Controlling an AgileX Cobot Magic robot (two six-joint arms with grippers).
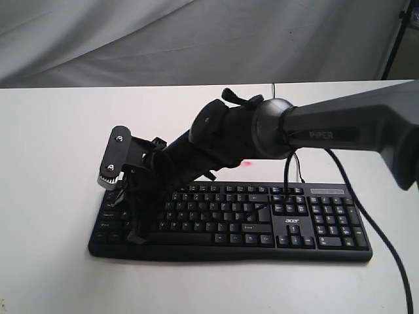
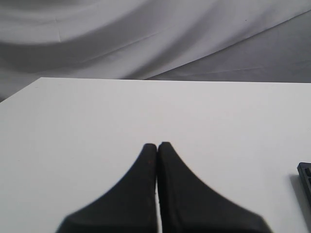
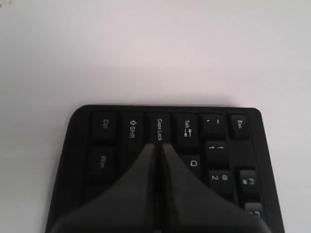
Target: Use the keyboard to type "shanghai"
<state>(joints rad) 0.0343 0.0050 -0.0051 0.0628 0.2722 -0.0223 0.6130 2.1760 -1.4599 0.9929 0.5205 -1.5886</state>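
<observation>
- The keyboard (image 1: 294,229) lies flat on the white table (image 1: 59,131), its long side running across the exterior view. Its number pad (image 1: 334,222) is at that view's right end, and the acer logo (image 1: 292,222) is just beside the pad.
- The right arm (image 1: 340,131) reaches in from the right of the exterior view and crosses above the keyboard. It slopes down toward the keyboard's left end.
- The right gripper (image 3: 159,144) has its fingers pressed together with no gap between them, and it holds nothing.
- In the right wrist view its tips point down over the keyboard's left end, at the edge of the Caps Lock key (image 3: 159,128). Shift and Tab lie on either side of that key.
- Whether the tips press a key or only sit just above it cannot be told.
- The left gripper (image 2: 157,144) is also closed tight, finger against finger, and empty.
- It hangs over bare table, well apart from the keyboard. Only a corner of the keyboard shows at the edge of the left wrist view.
- A grey cloth (image 1: 131,39) hangs behind the table.
</observation>
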